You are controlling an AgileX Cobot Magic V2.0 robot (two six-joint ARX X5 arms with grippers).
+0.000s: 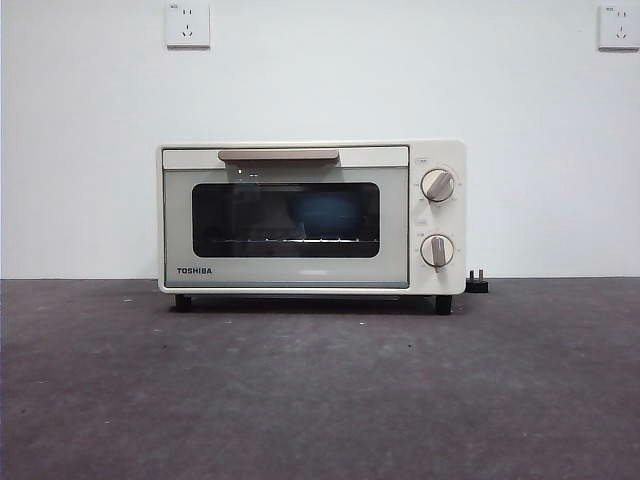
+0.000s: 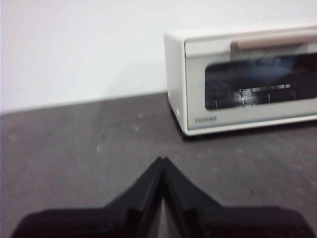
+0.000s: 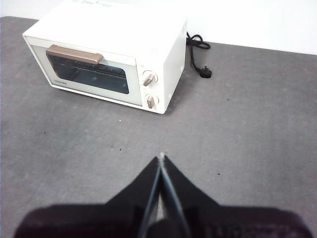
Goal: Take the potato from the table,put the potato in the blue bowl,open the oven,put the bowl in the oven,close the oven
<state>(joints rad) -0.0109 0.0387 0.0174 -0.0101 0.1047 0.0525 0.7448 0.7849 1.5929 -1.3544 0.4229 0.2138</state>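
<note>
The cream-white oven (image 1: 311,217) stands at the back of the dark grey table (image 1: 320,400) with its door closed. Through the dark glass the blue bowl (image 1: 326,214) shows on the rack inside. The potato is hidden from every view. My left gripper (image 2: 162,161) is shut and empty, hovering over the table off the oven's (image 2: 241,82) left front corner. My right gripper (image 3: 161,157) is shut and empty too, higher up and well in front of the oven (image 3: 106,54), on its knob side. Neither gripper appears in the front view.
The oven's black power cord and plug (image 3: 202,67) lie on the table beside its right wall; the plug (image 1: 477,283) peeks out in the front view. Two wall sockets (image 1: 188,24) sit high on the white wall behind.
</note>
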